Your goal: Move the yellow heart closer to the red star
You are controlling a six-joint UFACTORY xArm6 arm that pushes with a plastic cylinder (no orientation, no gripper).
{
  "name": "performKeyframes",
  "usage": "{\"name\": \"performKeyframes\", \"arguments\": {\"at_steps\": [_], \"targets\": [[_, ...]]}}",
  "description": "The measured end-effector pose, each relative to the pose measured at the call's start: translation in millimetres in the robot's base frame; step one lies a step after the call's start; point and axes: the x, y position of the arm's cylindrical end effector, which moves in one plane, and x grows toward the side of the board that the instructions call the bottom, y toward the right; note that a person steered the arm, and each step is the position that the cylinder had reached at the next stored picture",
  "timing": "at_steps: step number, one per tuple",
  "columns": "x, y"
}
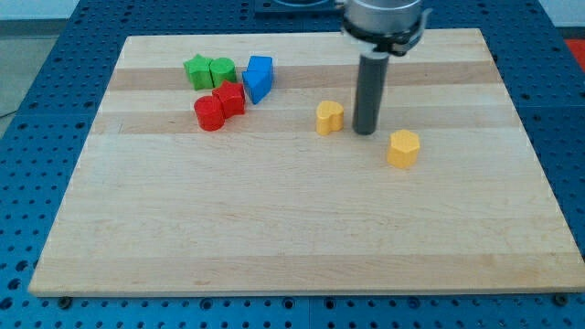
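The yellow heart (330, 117) lies on the wooden board (292, 219), a little above the middle. My tip (366, 131) stands just to the heart's right, a small gap apart. The red star (228, 98) lies at the upper left, touching a red round block (209, 113) at its lower left. The heart is well to the right of the red star.
A yellow hexagon block (403, 148) lies right of and below my tip. A green star (196, 70) and a green block (222, 70) sit above the red star. A blue block (259, 78) lies to the red star's upper right.
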Motion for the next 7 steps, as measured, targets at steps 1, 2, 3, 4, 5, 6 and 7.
{"name": "performKeyframes", "arguments": {"at_steps": [1,2,3,4,5,6,7], "targets": [[-9,13],[-9,-51],[-9,-134],[-9,-138],[-4,-78],[34,-68],[64,-120]]}}
